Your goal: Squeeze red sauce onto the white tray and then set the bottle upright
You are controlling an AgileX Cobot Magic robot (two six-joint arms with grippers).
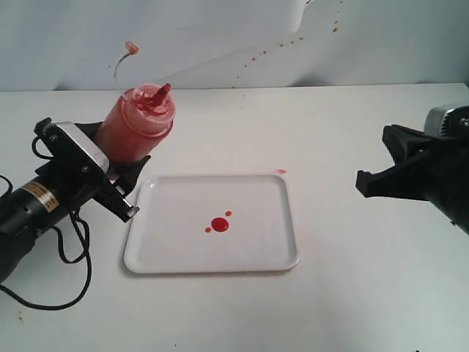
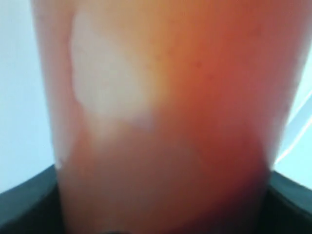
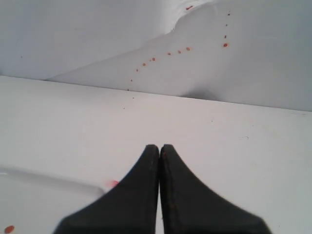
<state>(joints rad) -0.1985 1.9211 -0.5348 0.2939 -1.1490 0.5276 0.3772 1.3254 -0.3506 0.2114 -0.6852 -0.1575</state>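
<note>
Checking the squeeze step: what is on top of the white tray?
A blob of red sauce with two tiny drops, near the middle of the white tray. Only its rim by the left gripper may be hidden.

Translucent plastic squeeze bottle [image 1: 135, 125]; glossy red sauce [image 1: 219, 224] on a smooth white plastic tray [image 1: 256, 246]; matt white worktop [image 1: 352, 293].

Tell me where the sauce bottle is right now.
The bottle is left in the exterior view, between the fingers of the left gripper, just off the white tray's far-left corner.
</note>
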